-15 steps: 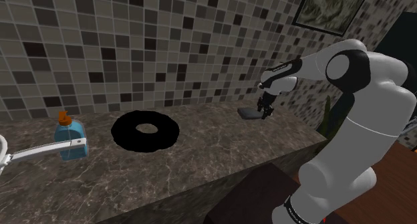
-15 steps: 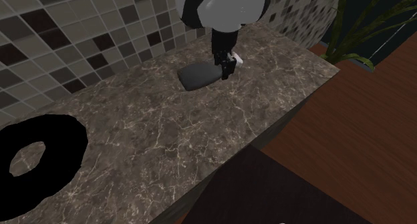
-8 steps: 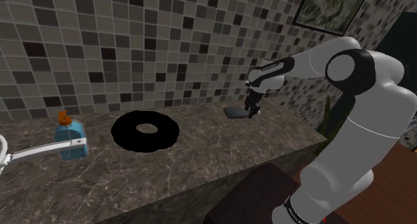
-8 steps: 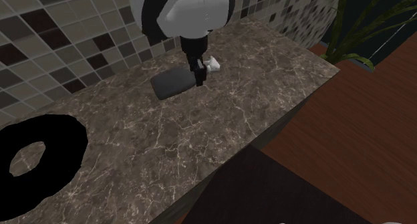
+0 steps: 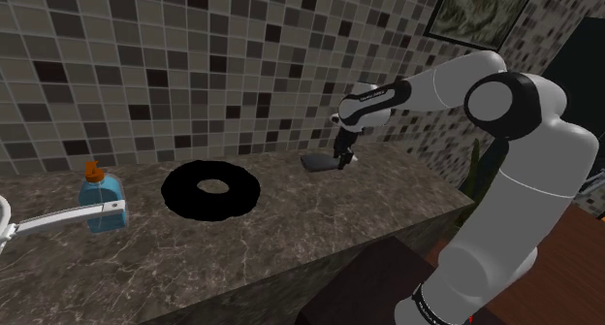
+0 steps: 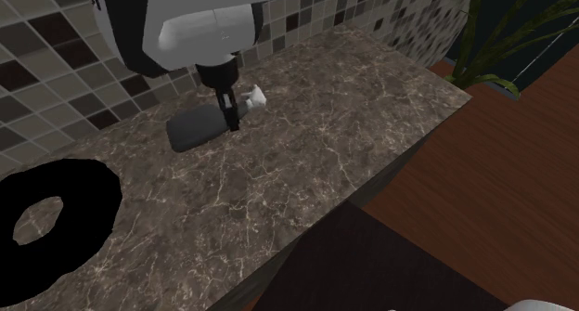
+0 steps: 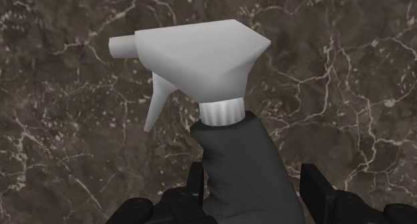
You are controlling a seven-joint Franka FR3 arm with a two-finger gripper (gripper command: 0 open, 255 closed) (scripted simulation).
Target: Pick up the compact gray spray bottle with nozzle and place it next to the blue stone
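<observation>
Shoulder view: the white arm reached toward ten o'clock across the dark marble worktop point(image 5: 291, 226). Its black tool point(image 5: 342, 158) clasped a dark gray spray bottle point(image 5: 316, 163) lying on its side close to the tiled wall point(image 5: 194, 61). A black ring point(image 5: 211, 188) sat at the bottle's eight o'clock. Farther that way stood a blue bottle with an orange top point(image 5: 101, 190).

Second exterior view: the tool point(image 6: 229, 123) pointed straight down, its fingers closed on the spray bottle point(image 6: 193, 130). The bottle's white nozzle point(image 6: 253, 97) stuck out at two o'clock. Whether the bottle touched the worktop point(image 6: 325, 142) could not be told. The black ring point(image 6: 65, 216) lay at seven o'clock, and a green plant point(image 6: 501, 40) stood off the worktop's far end.

Wrist view: the tool point(image 7: 257, 196) gripped the spray bottle point(image 7: 247, 162) by its dark body. The nozzle point(image 7: 200, 55) and its trigger extended beyond the fingertips over the veined worktop point(image 7: 361, 89).
</observation>
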